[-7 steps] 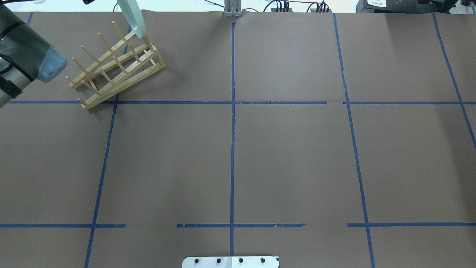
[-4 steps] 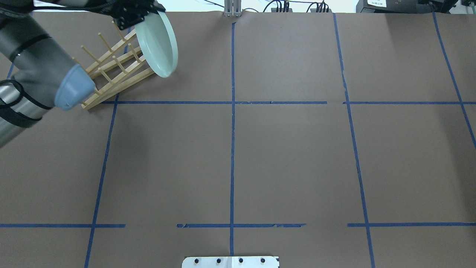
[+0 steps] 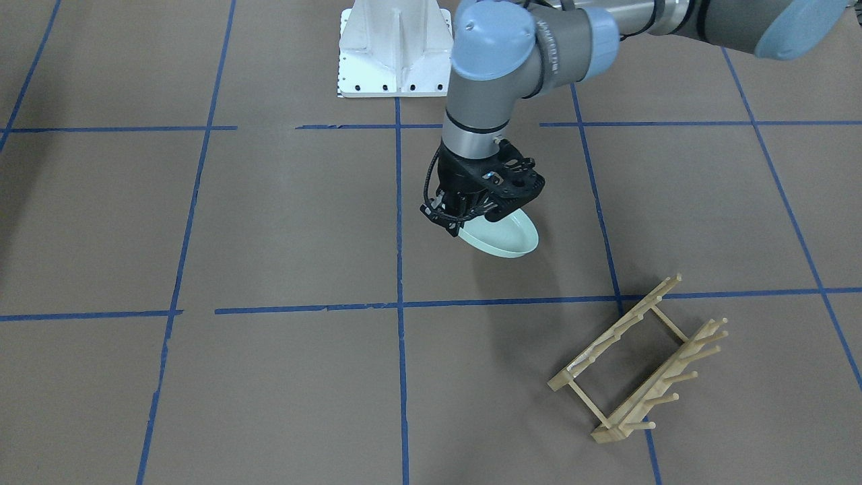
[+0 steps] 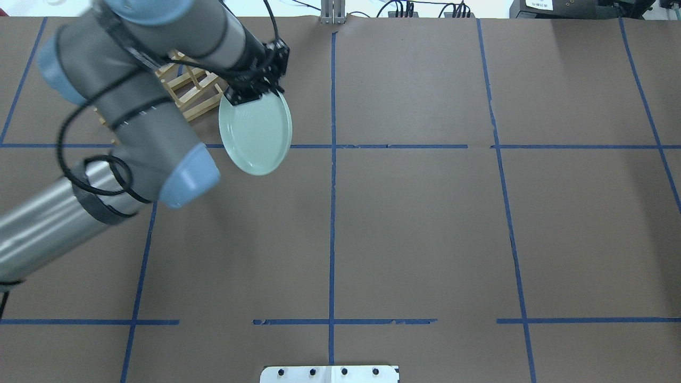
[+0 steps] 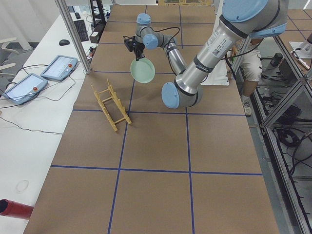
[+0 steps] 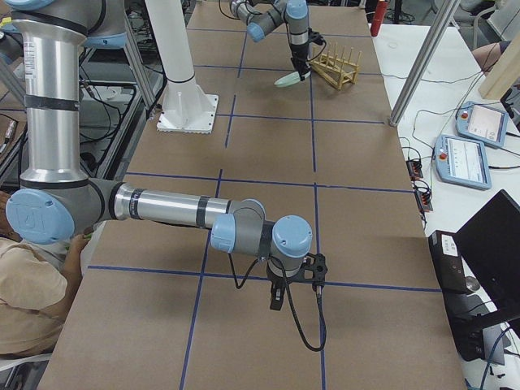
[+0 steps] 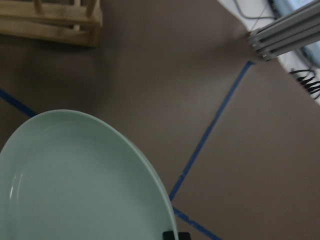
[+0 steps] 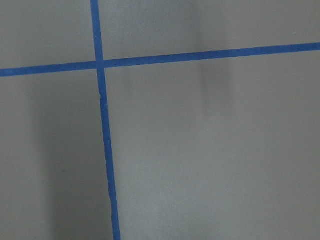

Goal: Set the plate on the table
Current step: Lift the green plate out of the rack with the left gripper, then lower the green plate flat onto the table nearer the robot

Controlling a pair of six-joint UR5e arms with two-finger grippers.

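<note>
1. The round pale mint-green plate (image 4: 256, 135) hangs tilted in the air above the brown paper-covered table (image 4: 425, 223). Its hollow face is turned up, and it slopes from its far rim toward the robot.
2. The left claw (image 4: 250, 98) is clamped on that far rim. The left arm reaches in with its wrist bent downward.
3. The right claw (image 6: 278, 299) hangs low near the table's right end; it is wide open.
4. The light wooden peg rack (image 4: 194, 101) stands just beside the plate. Broad table spreads to the plate's right.
</note>
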